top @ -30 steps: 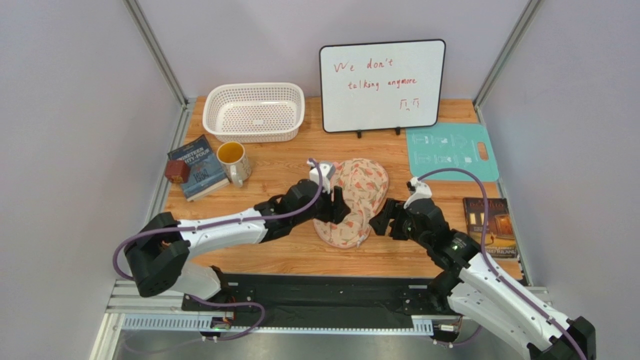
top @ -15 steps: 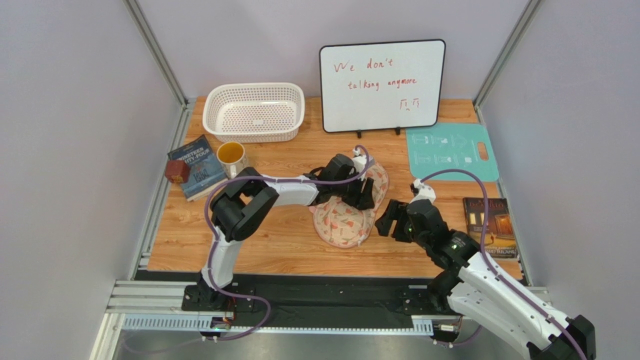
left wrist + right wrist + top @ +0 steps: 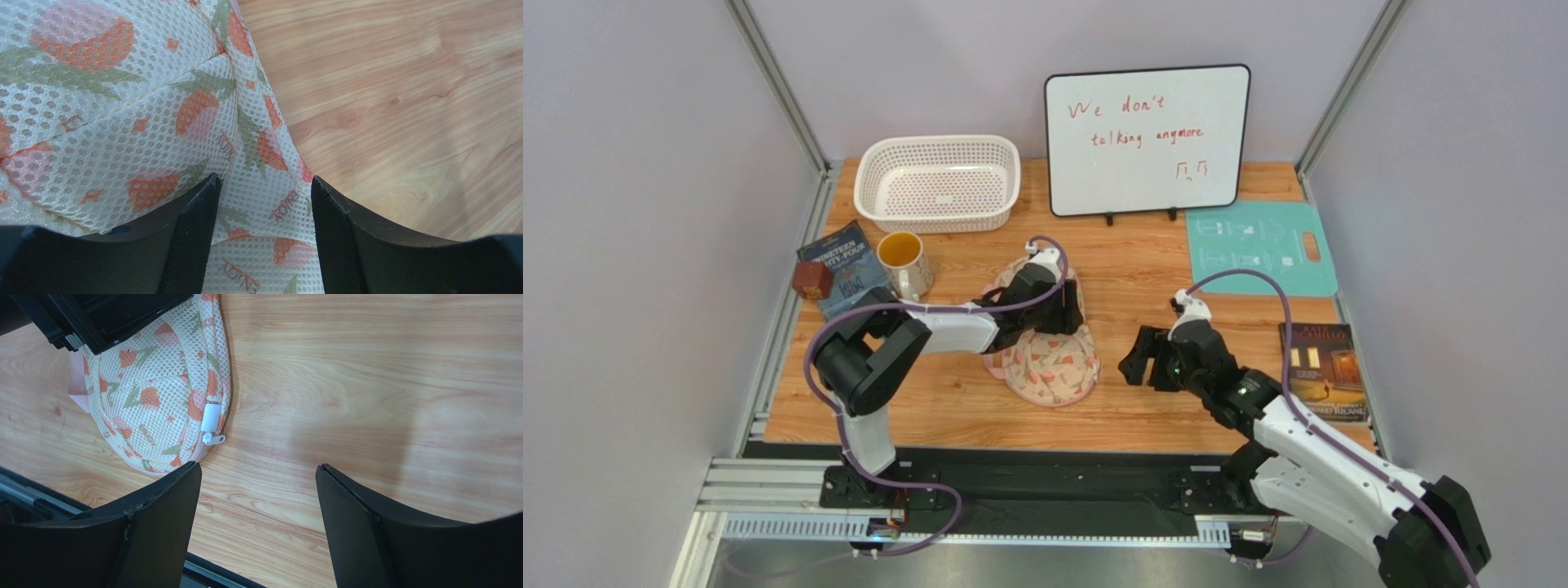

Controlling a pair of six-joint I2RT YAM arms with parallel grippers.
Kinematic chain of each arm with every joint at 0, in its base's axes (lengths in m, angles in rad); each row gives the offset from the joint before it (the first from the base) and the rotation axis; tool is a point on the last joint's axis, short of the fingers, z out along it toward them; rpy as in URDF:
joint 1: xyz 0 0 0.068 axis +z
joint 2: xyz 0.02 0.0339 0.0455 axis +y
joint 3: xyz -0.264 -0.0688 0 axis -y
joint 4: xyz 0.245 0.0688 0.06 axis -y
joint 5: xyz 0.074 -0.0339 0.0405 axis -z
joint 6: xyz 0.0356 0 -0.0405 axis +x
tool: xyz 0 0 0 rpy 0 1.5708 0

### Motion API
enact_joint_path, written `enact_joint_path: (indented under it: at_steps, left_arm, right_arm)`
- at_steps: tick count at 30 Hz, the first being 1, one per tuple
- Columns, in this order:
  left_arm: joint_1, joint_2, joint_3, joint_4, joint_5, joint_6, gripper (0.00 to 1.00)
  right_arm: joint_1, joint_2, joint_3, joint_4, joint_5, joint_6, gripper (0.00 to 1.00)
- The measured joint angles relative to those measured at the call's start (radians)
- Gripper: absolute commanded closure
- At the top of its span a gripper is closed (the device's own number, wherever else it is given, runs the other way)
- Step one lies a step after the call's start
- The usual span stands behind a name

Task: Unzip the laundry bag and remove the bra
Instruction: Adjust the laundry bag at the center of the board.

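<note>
The laundry bag (image 3: 1053,365), cream mesh with red-pink and green print and pink trim, lies on the wooden table. It fills about the left half of the left wrist view (image 3: 123,110). My left gripper (image 3: 1038,316) sits on the bag's far lobe. Its jaws (image 3: 264,184) pinch a raised fold of the mesh. My right gripper (image 3: 1139,355) is open and empty, over bare wood to the right of the bag. The right wrist view (image 3: 258,474) shows the bag (image 3: 159,398) with its white zipper pull (image 3: 212,425) at the near-right edge. The bra is hidden.
At the back stand a white perforated basket (image 3: 938,181) and a whiteboard (image 3: 1146,139). On the left are a yellow mug (image 3: 903,263), a blue book (image 3: 844,272) and a brown block (image 3: 813,279). On the right are a teal board (image 3: 1259,249) and a dark book (image 3: 1320,368).
The left gripper has swung across the bag and pulled it left. The right gripper, which was at the bag's right edge, now stands apart from it.
</note>
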Motion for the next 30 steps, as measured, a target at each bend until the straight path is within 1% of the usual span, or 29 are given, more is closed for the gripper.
enact_joint_path:
  at_steps: [3, 8, 14, 17, 18, 21, 24, 28, 30]
  left_arm:
    - [0.000, -0.067, -0.052, -0.037, -0.037, -0.019, 0.36]
    - [-0.006, -0.179, -0.052, -0.143, -0.043, 0.006, 0.35]
    - [-0.015, -0.319, 0.002, -0.285, -0.029, 0.055, 0.35]
    - [-0.015, -0.368, -0.026, -0.338, -0.013, 0.055, 0.35]
    - [-0.015, -0.383, -0.057, -0.344, -0.009, 0.051, 0.35]
    - [-0.015, -0.400, -0.146, -0.376, -0.005, 0.043, 0.35]
    - [-0.015, -0.371, -0.209, -0.401, 0.016, 0.037, 0.35]
    - [-0.014, -0.356, -0.218, -0.352, 0.044, 0.033, 0.35]
    - [-0.015, -0.347, -0.220, -0.334, 0.048, 0.033, 0.35]
  right_arm:
    - [0.000, 0.084, -0.004, 0.095, -0.069, -0.039, 0.26]
    - [0.000, 0.216, -0.015, 0.259, -0.194, -0.078, 0.29]
    - [0.026, 0.260, -0.053, 0.410, -0.299, -0.109, 0.30]
    - [0.040, 0.278, -0.061, 0.457, -0.335, -0.134, 0.32]
    - [0.042, 0.292, -0.063, 0.475, -0.343, -0.143, 0.32]
    - [0.045, 0.341, -0.066, 0.509, -0.355, -0.164, 0.34]
    - [0.047, 0.394, -0.067, 0.528, -0.356, -0.180, 0.36]
    - [0.060, 0.442, -0.069, 0.562, -0.357, -0.197, 0.41]
    - [0.066, 0.474, -0.069, 0.588, -0.358, -0.209, 0.46]
